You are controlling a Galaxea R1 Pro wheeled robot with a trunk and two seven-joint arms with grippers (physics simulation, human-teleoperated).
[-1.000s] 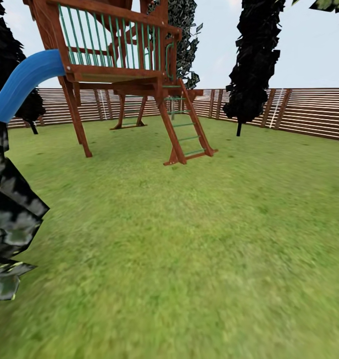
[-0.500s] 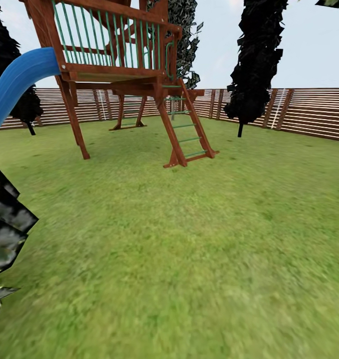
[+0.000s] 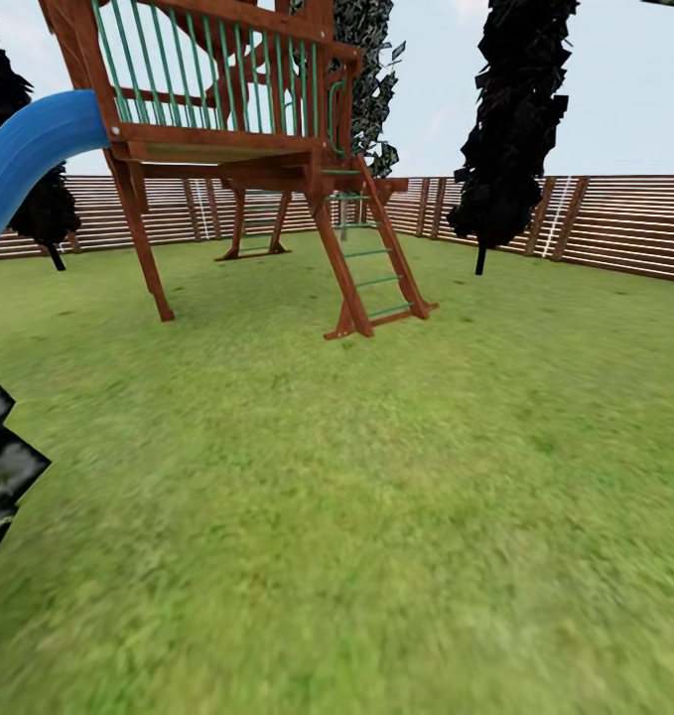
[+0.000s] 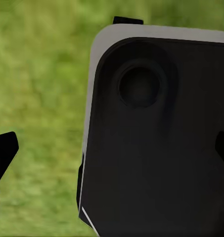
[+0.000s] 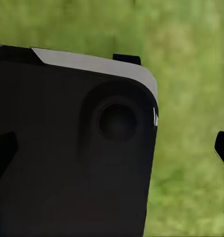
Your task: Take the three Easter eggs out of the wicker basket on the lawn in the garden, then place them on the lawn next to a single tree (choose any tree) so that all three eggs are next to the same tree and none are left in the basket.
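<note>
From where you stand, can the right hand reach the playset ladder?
Probably not. The ladder stands well off across open lawn, and the right wrist view has the arm tucked against the robot's dark body. Nothing blocks the way; drive closer.

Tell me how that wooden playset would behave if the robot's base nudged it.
Probably stiff and heavy: the playset is built of thick wooden beams. It likely won't tip, since splayed legs and a leaning ladder brace it on the lawn. Whether it is anchored can't be told.
</note>
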